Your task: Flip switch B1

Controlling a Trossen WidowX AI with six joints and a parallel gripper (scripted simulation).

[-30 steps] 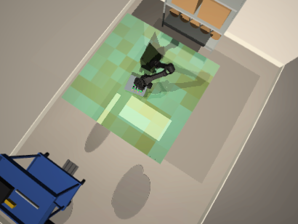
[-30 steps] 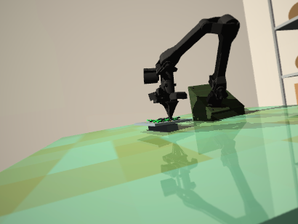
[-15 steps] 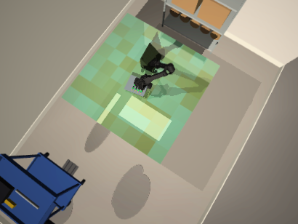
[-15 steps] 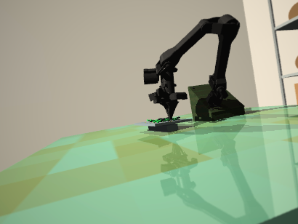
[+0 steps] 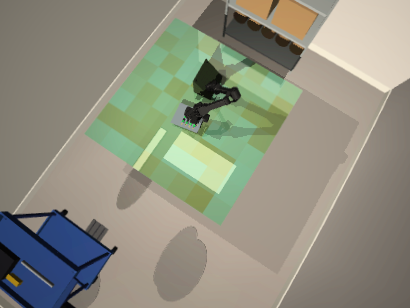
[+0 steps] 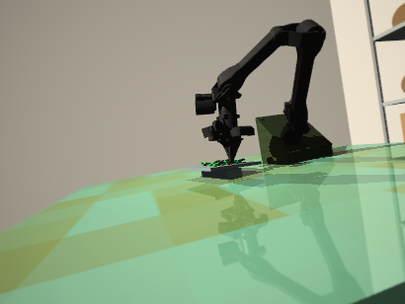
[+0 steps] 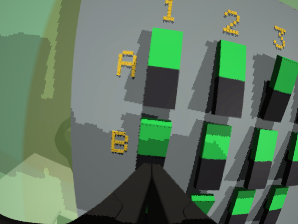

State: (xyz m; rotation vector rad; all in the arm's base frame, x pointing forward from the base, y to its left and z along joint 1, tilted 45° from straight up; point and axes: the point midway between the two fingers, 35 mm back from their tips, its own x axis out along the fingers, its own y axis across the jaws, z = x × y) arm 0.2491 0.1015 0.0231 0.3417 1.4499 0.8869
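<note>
The grey switch panel [image 5: 178,114] [image 6: 221,173] [image 7: 102,35] lies under the arm. In the wrist view, switch B1 [image 7: 154,145] shows a thin bright green strip above a darker green face at its far end. Its near dark end is mostly hidden by my fingers. My gripper [image 6: 231,161] [image 7: 150,171] is shut and empty, pointing down. Its tips are at B1's near dark end and appear to touch it. Switch A1 [image 7: 165,52], just beyond, shows a bright green far half and a dark near half.
Switch A2 [image 7: 231,62], switch B2 [image 7: 215,150] and switch A3 [image 7: 281,82] stand to the right. Part of another row shows below them, partly behind my fingers. The arm's dark base block [image 6: 296,148] stands behind the panel. A shelf [image 5: 260,42] and a blue cart [image 5: 70,242] stand farther off.
</note>
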